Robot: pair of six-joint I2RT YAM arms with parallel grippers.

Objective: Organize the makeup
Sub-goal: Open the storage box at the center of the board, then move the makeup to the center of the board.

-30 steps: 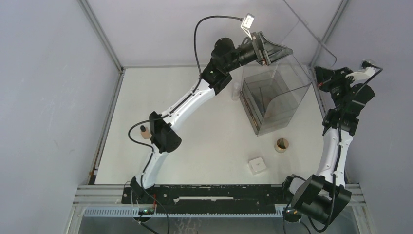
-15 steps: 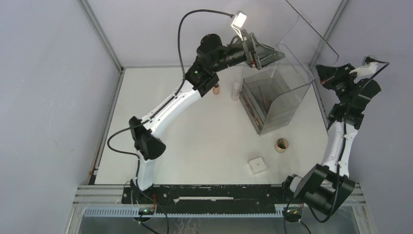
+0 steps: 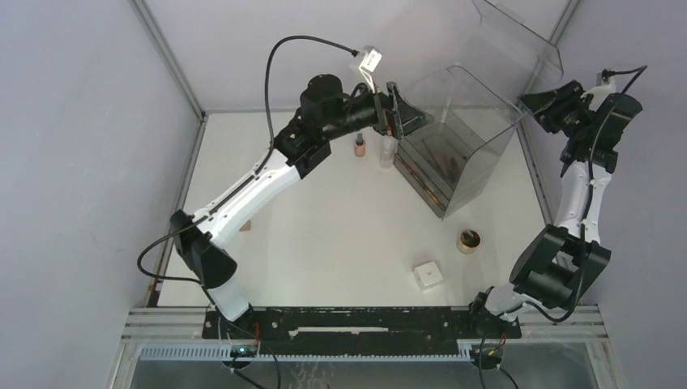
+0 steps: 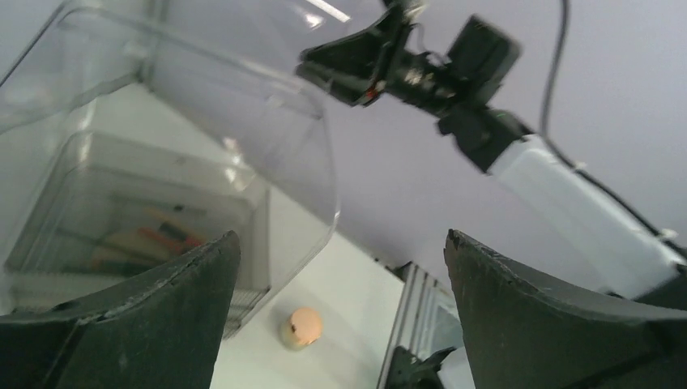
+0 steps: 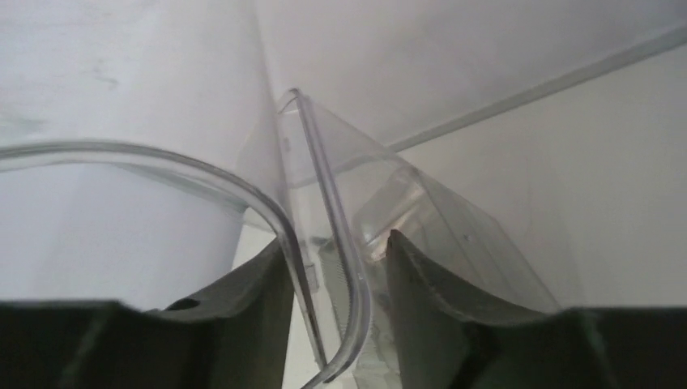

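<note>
Makeup lies scattered on the table: a tan bottle (image 3: 359, 147), a clear bottle (image 3: 387, 151), a round puff (image 3: 468, 240) and a white box (image 3: 428, 275). More makeup (image 3: 450, 166), red and black sticks, lies inside the clear bin (image 3: 478, 130). My left gripper (image 3: 409, 120) hovers at the bin's left wall, open and empty. Through its fingers the left wrist view shows the puff (image 4: 302, 327) and the sticks (image 4: 154, 239) in the bin. My right gripper (image 3: 536, 101) straddles the raised lid's edge (image 5: 324, 267), open (image 5: 334, 239), with a gap beside the plastic.
The bin's clear lid (image 3: 518, 49) stands raised toward the back right corner. A small tan item (image 3: 247, 225) lies near the left arm's elbow. Grey walls enclose the table (image 3: 324, 227) on three sides.
The left arm drew back to the left from over the bin and its jaws widened. The right gripper sank a little as the lid swung further open, then its jaws parted off the lid's edge.
</note>
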